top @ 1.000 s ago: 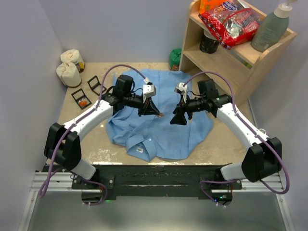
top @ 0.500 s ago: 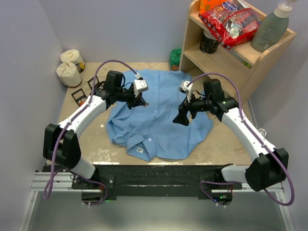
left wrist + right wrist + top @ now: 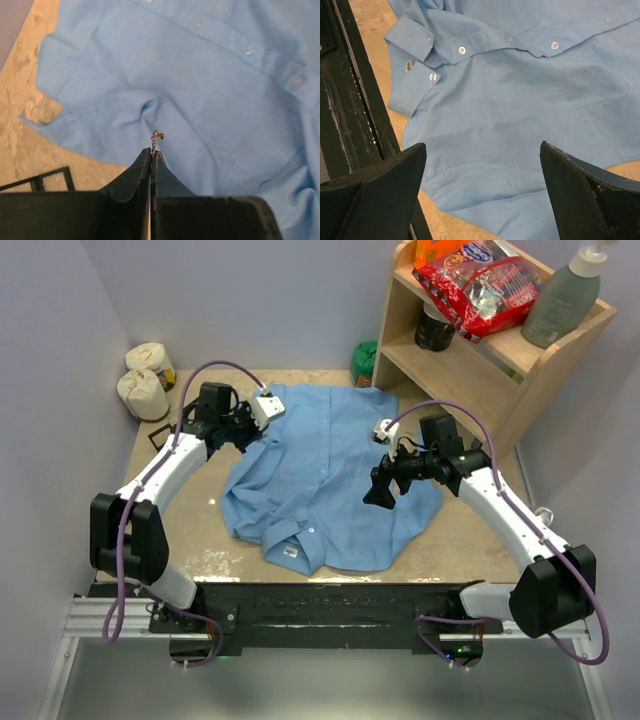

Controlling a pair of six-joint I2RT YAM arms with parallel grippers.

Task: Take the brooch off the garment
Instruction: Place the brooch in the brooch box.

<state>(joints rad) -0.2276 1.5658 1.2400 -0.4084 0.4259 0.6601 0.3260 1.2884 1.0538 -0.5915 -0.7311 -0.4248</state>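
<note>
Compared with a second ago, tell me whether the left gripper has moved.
Yes. In the top view the left gripper has swung left and back, from the garment's middle toward the white sacks.

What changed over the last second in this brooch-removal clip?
The left hand, shut on the small gold brooch, carried it from the middle of the shirt back toward the shirt's far-left edge. The right hand opened wide and barely shifted, staying over the shirt's right side. The shirt lies as it did.
</note>
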